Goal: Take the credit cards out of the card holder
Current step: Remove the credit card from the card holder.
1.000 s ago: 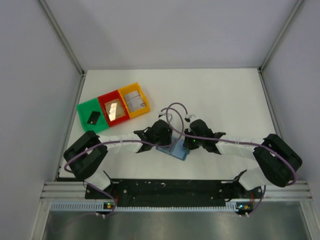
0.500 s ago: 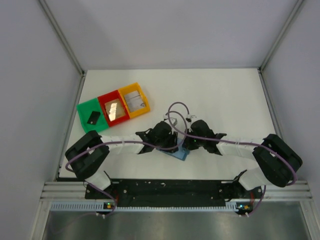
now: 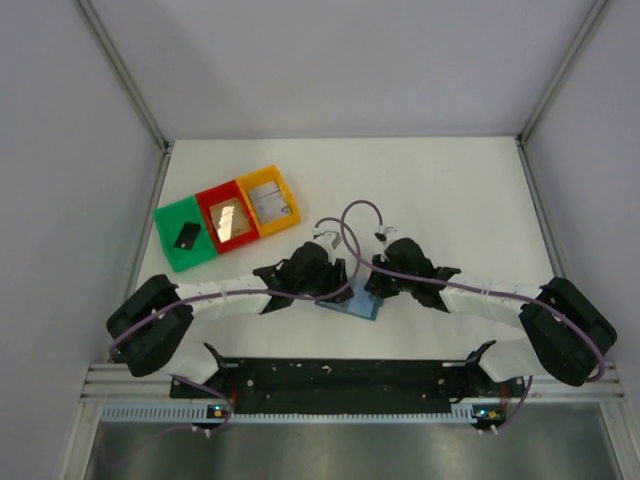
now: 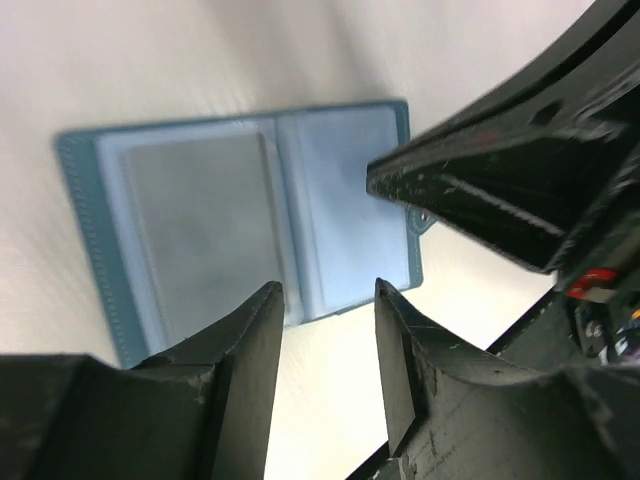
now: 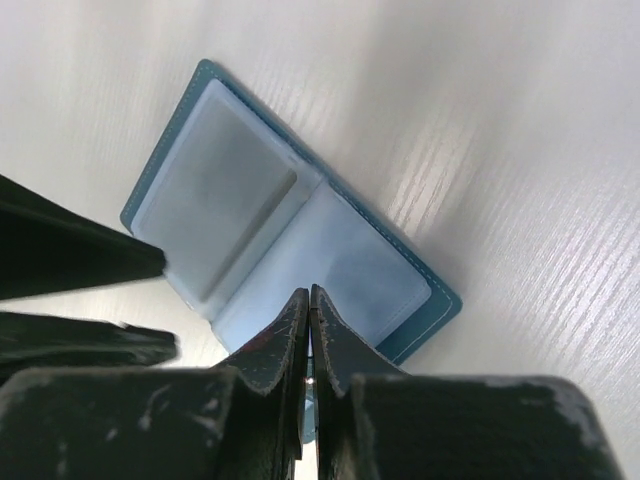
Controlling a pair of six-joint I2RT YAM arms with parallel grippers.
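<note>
Card holder [image 5: 300,235] lying open on the bench [image 5: 500,120], just beneath both pincers. Left pincer [image 4: 328,295] is parted and empty. Right pincer [image 5: 309,297] is clenched, its tips at the nearer pocket. A greyish card [image 5: 225,190] seemingly sits in the farther pocket, not yet removed.

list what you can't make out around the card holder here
Top view: card holder partly under the left claw and right claw; its middle and front edge show.
Left wrist view: the grey shape in one pocket is blurred, nothing readable.
Right wrist view: the shut right claw covers the holder's near edge; contact is hidden.
Top view: the dark item in the green tray is too small to identify.
</note>
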